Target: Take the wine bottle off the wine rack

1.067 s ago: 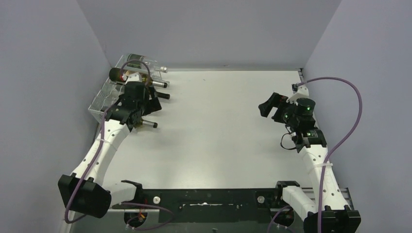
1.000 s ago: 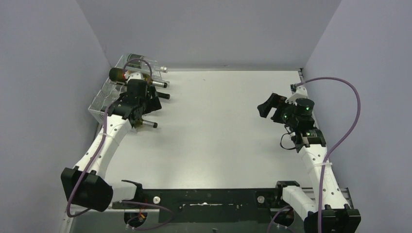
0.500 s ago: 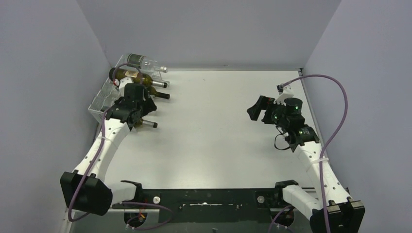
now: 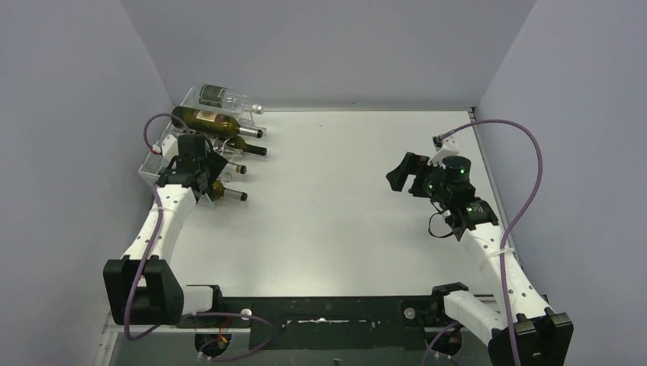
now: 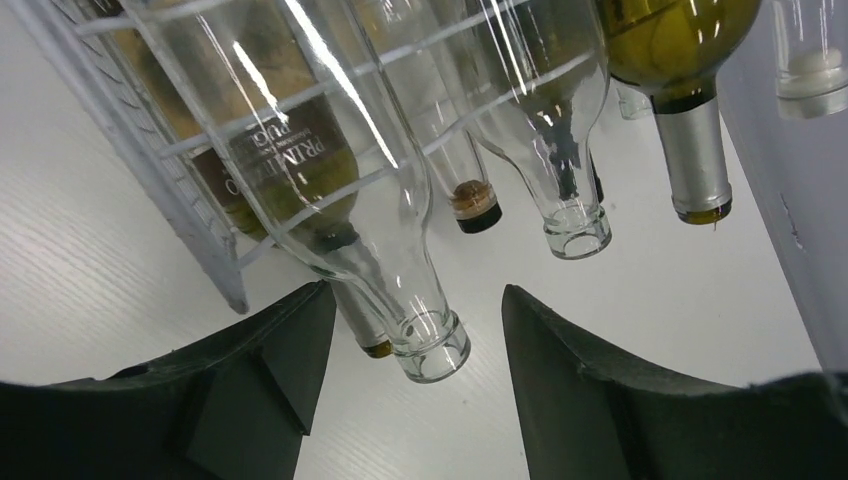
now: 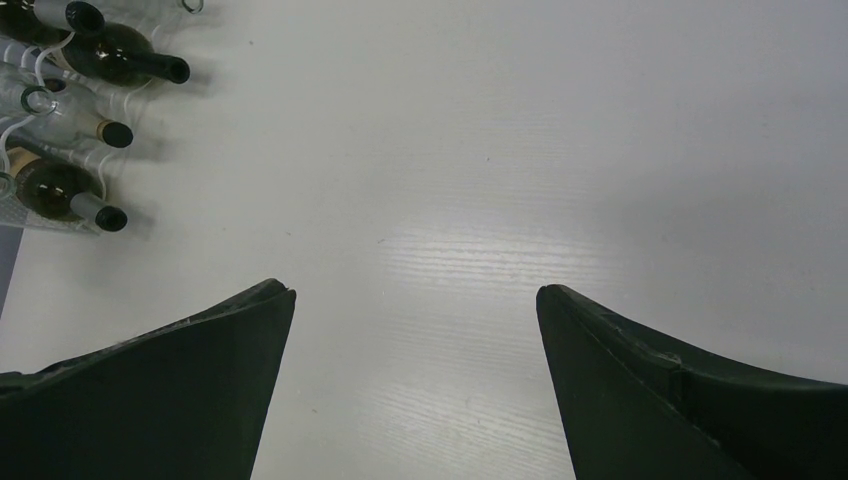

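The see-through whitish wine rack (image 4: pixel 155 158) stands at the table's far left, with several wine bottles lying in it, necks toward the table's middle. In the left wrist view a clear empty wine bottle (image 5: pixel 398 285) pokes its mouth out of the rack (image 5: pixel 212 262). My left gripper (image 5: pixel 415 292) is open around that neck, and both fingers stand a little off the glass. From above, the left gripper (image 4: pixel 204 177) sits at the rack's near end. My right gripper (image 4: pixel 398 171) hovers open over the right half of the table, with nothing between its fingers (image 6: pixel 250 340).
Behind the clear bottle lie a labelled dark bottle (image 5: pixel 290 165), a corked one (image 5: pixel 478 205), another clear one (image 5: pixel 577 230) and a green one with silver foil (image 5: pixel 690 160). Grey walls close in the table at left, back and right. The rack (image 6: pixel 22 130) shows far off in the right wrist view.
My left arm has moved a little left and lower at the rack, and its jaws have narrowed around the clear bottle's neck. The right arm has shifted slightly left.
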### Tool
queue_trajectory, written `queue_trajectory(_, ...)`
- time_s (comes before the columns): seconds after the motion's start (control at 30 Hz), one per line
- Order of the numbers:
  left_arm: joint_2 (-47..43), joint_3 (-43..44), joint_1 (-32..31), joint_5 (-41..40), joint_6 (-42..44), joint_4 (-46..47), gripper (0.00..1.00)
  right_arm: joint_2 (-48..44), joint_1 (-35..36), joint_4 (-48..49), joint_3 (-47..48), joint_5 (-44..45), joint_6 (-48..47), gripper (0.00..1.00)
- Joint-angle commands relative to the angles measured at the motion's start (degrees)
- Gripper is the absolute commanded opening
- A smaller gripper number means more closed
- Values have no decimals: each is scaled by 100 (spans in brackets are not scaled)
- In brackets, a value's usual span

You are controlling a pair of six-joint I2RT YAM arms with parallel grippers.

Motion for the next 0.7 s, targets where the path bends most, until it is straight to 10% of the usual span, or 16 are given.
queue_trajectory(0.0,243,39,-10,328,-635,537,62,-102,62,356,13,136,69,98)
queue_trajectory(0.67,585,-18,-110,-280,-1994,380,58,-171,71,118,21,540,-6,98)
